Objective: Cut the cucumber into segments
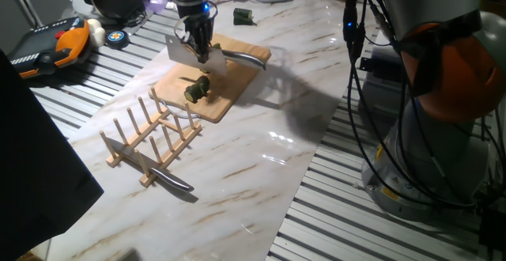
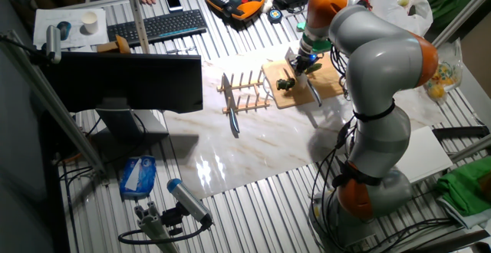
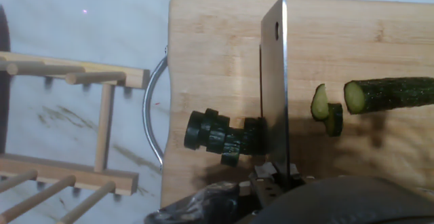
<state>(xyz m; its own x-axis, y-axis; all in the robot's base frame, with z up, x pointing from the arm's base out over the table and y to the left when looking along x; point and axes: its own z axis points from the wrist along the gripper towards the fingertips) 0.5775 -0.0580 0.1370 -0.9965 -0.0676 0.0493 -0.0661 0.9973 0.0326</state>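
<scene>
The cucumber [image 3: 390, 94] lies on the wooden board [image 3: 217, 47], with its pale cut end facing the cleaver blade [image 3: 274, 81]. Two thin slices [image 3: 325, 110] lie just off that cut end. Left of the blade sits a cluster of dark green segments [image 3: 220, 136], also seen as segments [image 1: 198, 88] near the board's [image 1: 221, 103] middle. My gripper [image 1: 199, 46] is shut on the cleaver's blade. It holds the blade [image 1: 186, 52] edge-down above the board, between the cucumber and the cluster. In the hand view, the gripper [image 3: 274, 180] shows at the bottom edge.
A wooden dish rack [image 1: 150, 134] stands beside the board's metal handle [image 3: 152, 112], and a knife [image 1: 162, 178] rests in the rack. A small dark green stub [image 1: 243, 16] sits on the marble behind the board. Tools and a teach pendant [image 1: 55, 47] are at the far left.
</scene>
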